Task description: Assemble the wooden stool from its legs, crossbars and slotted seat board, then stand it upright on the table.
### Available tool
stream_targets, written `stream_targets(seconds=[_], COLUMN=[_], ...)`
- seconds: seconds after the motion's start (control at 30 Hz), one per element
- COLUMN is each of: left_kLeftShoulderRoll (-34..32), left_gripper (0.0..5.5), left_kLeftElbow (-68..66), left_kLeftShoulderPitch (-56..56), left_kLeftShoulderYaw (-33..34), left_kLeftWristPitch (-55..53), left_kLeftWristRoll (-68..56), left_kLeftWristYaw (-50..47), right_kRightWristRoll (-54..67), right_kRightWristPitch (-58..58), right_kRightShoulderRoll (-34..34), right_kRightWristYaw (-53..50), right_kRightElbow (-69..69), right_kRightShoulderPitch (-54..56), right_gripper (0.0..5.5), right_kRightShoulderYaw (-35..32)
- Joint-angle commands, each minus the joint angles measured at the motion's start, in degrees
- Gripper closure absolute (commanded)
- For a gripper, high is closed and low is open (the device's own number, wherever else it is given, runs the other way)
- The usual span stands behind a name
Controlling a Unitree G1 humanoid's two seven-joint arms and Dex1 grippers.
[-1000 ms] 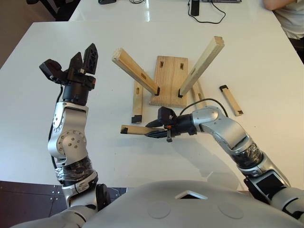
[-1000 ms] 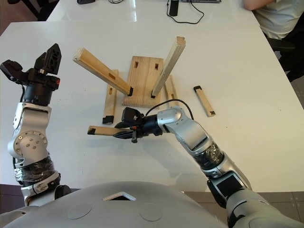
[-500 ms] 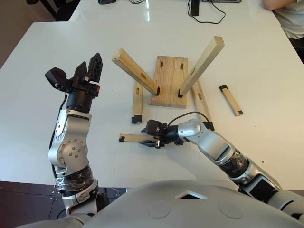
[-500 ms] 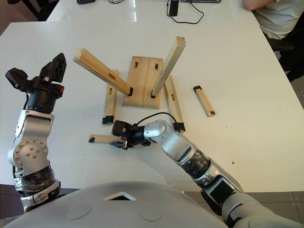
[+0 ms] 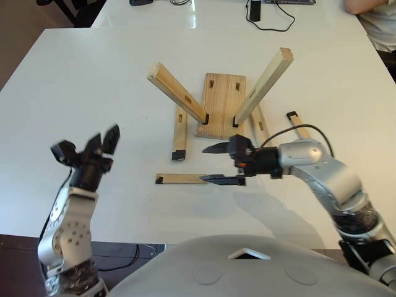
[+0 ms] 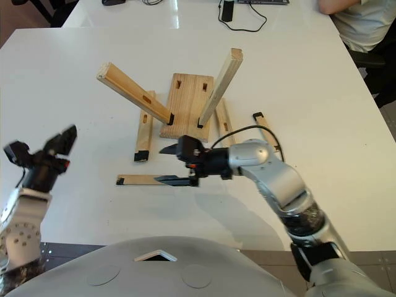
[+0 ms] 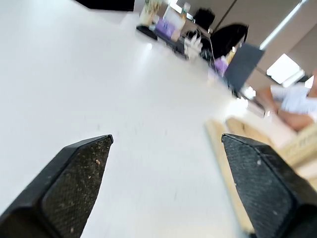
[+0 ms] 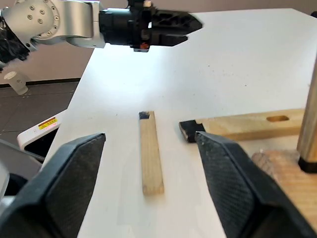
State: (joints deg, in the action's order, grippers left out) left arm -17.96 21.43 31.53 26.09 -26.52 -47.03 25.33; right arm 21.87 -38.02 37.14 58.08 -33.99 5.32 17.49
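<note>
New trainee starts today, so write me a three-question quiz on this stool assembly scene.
1. True or false: the right tool is shut on the near crossbar.
2. How many legs stand slotted in the seat board?
3. Pick one. The left tool is: A) open and empty, B) gripping a leg, C) resting on the seat board.

Key: 1 false, it is open with the crossbar lying just ahead of it; 2 two; 3 A.
</note>
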Motion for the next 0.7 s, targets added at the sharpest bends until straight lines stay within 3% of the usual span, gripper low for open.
stream_targets(seconds=[0.03,0.17,0.37,0.57,0.7], left_kLeftShoulderRoll=[-7.1,-14.3,-22.0,-21.6,-19.6], left_gripper=[1.42,1.42,1.42,1.42,1.42], left_kLeftElbow=[4.8,13.3,20.2,11.7,9.5], left_kLeftShoulderPitch=[7.4,9.6,5.8,-3.1,-7.2], left_kLeftShoulderYaw=[-2.6,-5.7,-22.7,-31.9,-35.1], left_kLeftWristPitch=[-0.4,-2.2,-1.2,7.0,8.7], left_kLeftWristRoll=[2.1,3.9,18.3,30.6,32.4], left_kLeftWristYaw=[11.6,17.8,18.8,18.4,18.3], right_kRightWristRoll=[-5.0,-7.2,-9.6,-10.9,-11.8], right_kRightWristPitch=[6.4,9.5,13.2,16.0,17.1], right_kRightShoulderRoll=[4.7,3.2,0.9,-0.4,-0.8], right_kRightWristYaw=[-1.8,-5.2,-8.0,-8.1,-7.4], right_kRightElbow=[3.8,5.9,9.5,13.7,15.4], right_kRightShoulderPitch=[-4.9,-8.7,-9.9,-8.3,-7.8], right_gripper=[2.13,2.13,2.13,2.13,2.13], right_kRightShoulderYaw=[-2.1,-1.4,-0.2,0.8,1.7])
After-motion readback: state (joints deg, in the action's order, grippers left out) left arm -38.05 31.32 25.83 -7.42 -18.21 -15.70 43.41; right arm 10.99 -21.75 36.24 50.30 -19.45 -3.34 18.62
